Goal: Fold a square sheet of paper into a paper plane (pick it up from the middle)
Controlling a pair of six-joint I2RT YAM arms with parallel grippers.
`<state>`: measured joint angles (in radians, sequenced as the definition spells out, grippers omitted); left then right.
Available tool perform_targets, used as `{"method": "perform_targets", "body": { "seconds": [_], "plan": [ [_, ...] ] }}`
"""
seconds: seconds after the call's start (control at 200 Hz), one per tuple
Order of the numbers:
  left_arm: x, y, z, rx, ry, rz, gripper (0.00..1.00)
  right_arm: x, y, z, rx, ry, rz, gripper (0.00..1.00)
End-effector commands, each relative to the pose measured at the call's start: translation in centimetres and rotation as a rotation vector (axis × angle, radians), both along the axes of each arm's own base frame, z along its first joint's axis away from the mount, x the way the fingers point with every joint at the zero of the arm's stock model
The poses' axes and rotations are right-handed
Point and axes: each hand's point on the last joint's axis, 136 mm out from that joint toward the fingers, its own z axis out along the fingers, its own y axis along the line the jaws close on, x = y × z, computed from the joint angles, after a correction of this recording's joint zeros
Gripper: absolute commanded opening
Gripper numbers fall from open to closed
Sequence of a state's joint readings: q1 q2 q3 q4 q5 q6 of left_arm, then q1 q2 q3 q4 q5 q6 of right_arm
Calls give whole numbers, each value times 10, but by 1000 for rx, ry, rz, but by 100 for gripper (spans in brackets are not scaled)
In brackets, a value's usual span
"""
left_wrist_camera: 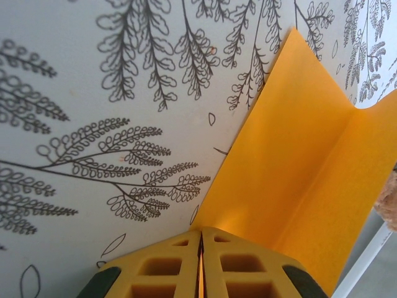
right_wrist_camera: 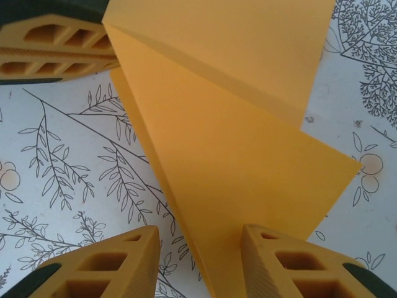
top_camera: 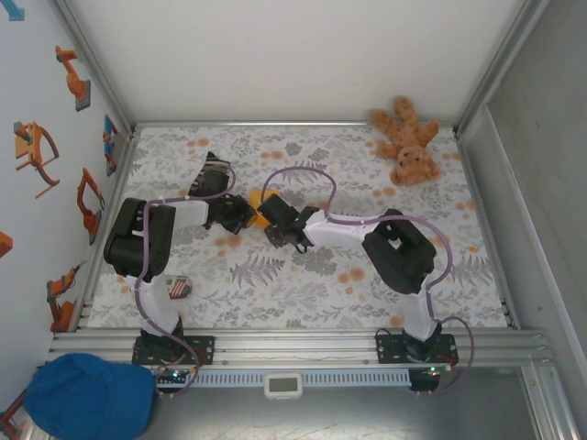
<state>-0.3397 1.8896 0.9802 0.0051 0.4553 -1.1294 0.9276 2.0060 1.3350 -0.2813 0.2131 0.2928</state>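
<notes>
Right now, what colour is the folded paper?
Plain orange-yellow paper, clearest in the right wrist view.

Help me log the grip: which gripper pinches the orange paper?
The left gripper: shut on the folded orange paper, while the right gripper stands open.

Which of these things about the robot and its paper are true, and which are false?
The left jaws pinch the orange paper. True.
The paper is flat, without a fold. False: it has a crease.
The right jaws are shut tight. False: they stand apart, with the paper between them.
The teddy bear lies in a far corner of the table. True.
The cap is red. False: it is blue.
</notes>
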Motion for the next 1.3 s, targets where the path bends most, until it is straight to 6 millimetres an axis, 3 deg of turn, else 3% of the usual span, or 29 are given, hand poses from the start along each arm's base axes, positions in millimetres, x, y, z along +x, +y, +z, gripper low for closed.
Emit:
{"method": "perform_targets", "body": {
  "seconds": [0.0, 0.23, 0.581, 0.761, 1.297],
  "plan": [
    [-20, 5, -28, 43, 104, 3, 9, 6, -3, -2, -40, -23, -40, 39],
    [-20, 5, -27, 42, 103, 4, 9, 13, -6, -7, -82, -42, -63, 34],
    [-20, 6, -26, 43, 100, 4, 9, 15, -8, -8, -91, -50, -77, 14],
    [-20, 6, -23, 42, 96, 3, 9, 12, -5, -10, -64, -35, -65, 9],
    [-13, 10, -4, 55, 50, -13, 10, 6, 1, -5, 161, 90, -10, 5]
  ]
}}
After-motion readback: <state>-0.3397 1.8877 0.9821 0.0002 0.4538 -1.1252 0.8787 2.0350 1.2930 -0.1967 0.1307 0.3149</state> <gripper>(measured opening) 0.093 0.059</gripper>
